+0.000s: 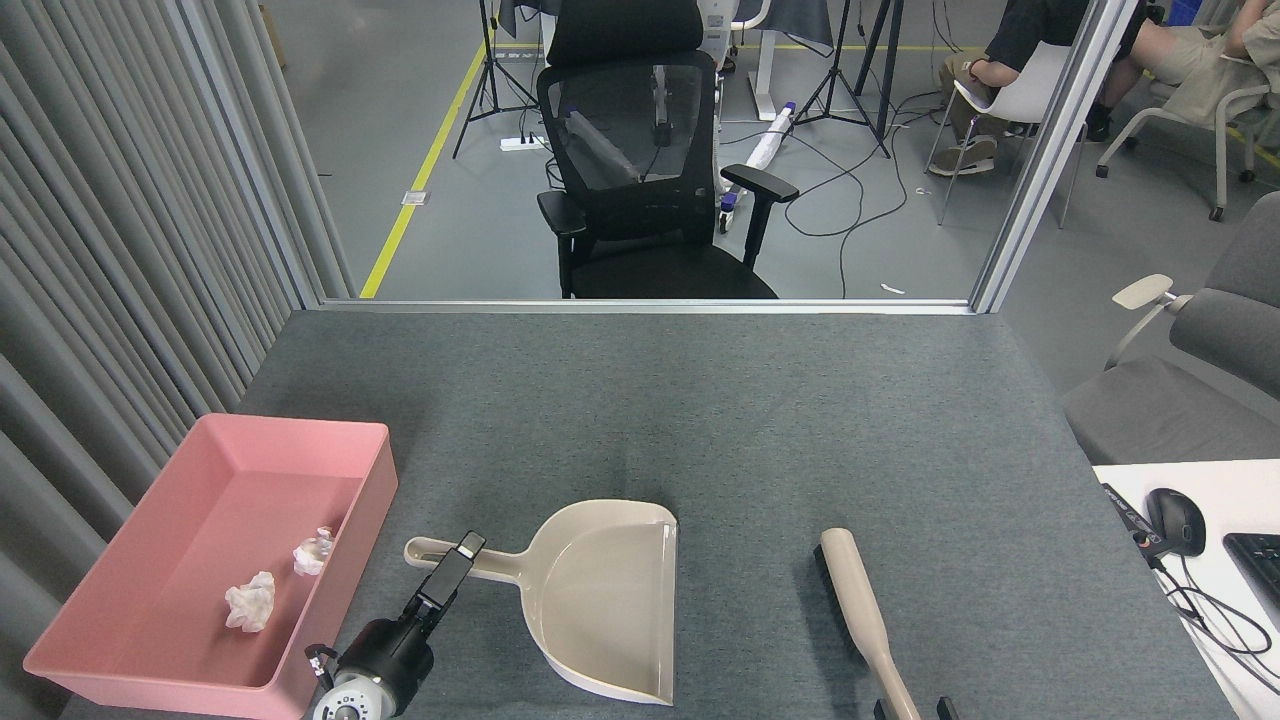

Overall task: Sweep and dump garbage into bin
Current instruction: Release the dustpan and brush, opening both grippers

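While the grey worktop [700, 400] fills the view, the pink bin [150, 640] sits at eight o'clock with both white wads of garbage [250, 603] on its flat bottom. Right of it at six o'clock lies the beige dustpan [600, 600]; the left tool [452, 566] is over its handle, whether gripping I cannot tell. At five o'clock the brush [862, 625] points away, and the right tool [908, 709], barely in view, has two dark tips flanking the brush handle.
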`<state>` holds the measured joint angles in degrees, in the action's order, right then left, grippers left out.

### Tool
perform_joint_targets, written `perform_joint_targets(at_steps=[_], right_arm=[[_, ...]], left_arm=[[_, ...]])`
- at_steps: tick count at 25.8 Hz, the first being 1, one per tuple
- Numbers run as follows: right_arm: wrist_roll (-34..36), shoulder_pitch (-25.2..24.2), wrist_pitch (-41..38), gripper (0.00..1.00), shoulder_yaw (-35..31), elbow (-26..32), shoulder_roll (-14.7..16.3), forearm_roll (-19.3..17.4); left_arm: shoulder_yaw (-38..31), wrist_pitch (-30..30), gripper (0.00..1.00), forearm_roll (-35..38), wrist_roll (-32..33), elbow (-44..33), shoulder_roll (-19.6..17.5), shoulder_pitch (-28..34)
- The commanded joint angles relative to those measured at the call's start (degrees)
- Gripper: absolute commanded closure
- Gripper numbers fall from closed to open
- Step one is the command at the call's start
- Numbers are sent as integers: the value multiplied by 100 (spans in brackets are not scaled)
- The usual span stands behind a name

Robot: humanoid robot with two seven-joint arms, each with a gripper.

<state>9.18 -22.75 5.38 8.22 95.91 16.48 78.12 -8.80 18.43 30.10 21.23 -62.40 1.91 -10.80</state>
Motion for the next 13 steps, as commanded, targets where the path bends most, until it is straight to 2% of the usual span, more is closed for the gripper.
perform_joint_targets(at_steps=[1,8,13], right_arm=[[40,-2,-10,2,-58,33,-14,-7],[23,7,-28,2,-66,227,-31,-16],[23,-2,-19,2,-102,499,-49,-16]], left_arm=[[1,-15,2,-13,30,-316,-129,236],[10,-208,2,-39,47,-1107,-156,798],[27,-269,2,-48,47,-2057,-156,1414]])
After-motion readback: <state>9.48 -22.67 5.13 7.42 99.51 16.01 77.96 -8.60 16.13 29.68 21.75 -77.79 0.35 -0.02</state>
